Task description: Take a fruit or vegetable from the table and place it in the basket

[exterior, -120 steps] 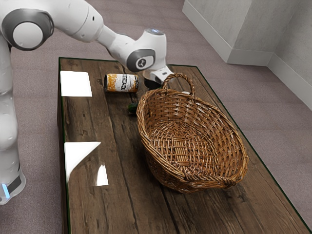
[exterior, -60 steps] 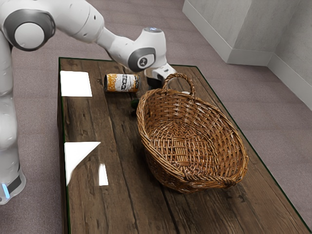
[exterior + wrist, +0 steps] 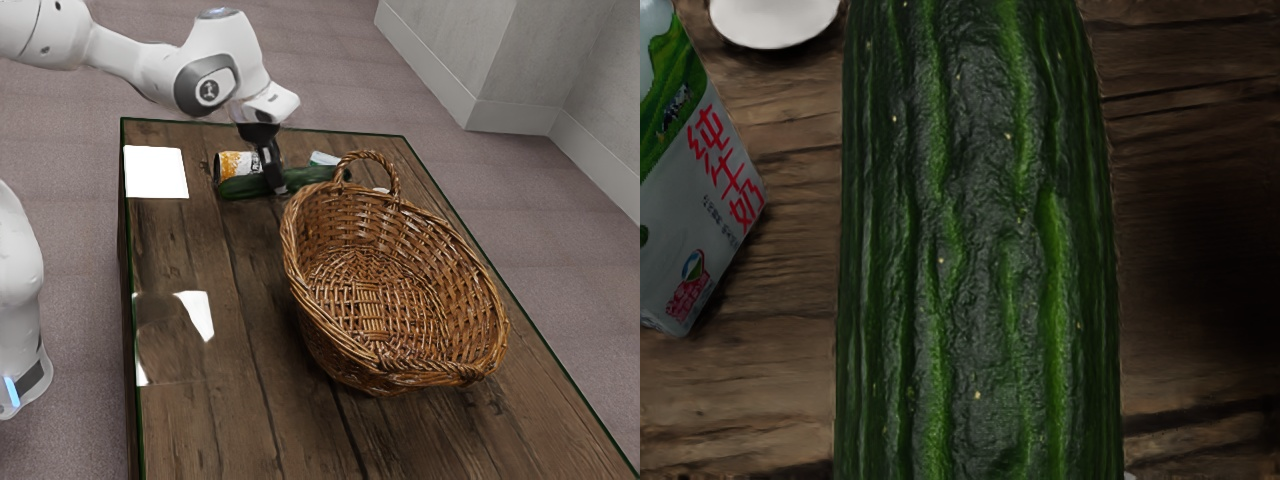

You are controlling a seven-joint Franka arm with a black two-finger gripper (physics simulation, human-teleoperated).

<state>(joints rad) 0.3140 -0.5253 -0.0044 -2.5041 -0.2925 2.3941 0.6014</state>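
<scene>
Wooden table point(image 3: 190, 430), grey walls point(image 3: 550, 60) behind, cucumber point(image 3: 310, 180) grasped and the basket point(image 3: 395, 365) waiting

So the floor point(image 3: 80, 250) is a dull mauve-grey and the table has a few bright glare patches on it. Going by the basket for everything: the cucumber is just past its handle point(image 3: 368, 155) end, mostly out toward the exterior view's left, with one tip close to the handle. The hand point(image 3: 274, 179) is clamped around it near the middle, and it looks lifted off the wood to me. There's a can point(image 3: 235, 164) beyond that same end of the basket, partly hidden by the cucumber, plus a milk carton point(image 3: 700, 190) nearer the handle.

Imo the picking part is basically done and the carry is the step in hand. Next move: go up enough to get over the basket's rim point(image 3: 292, 250), swing across to the opening, lower, let go. It's a long veg, so I'd watch those ends, one could easily snag the handle or the rim.
</scene>
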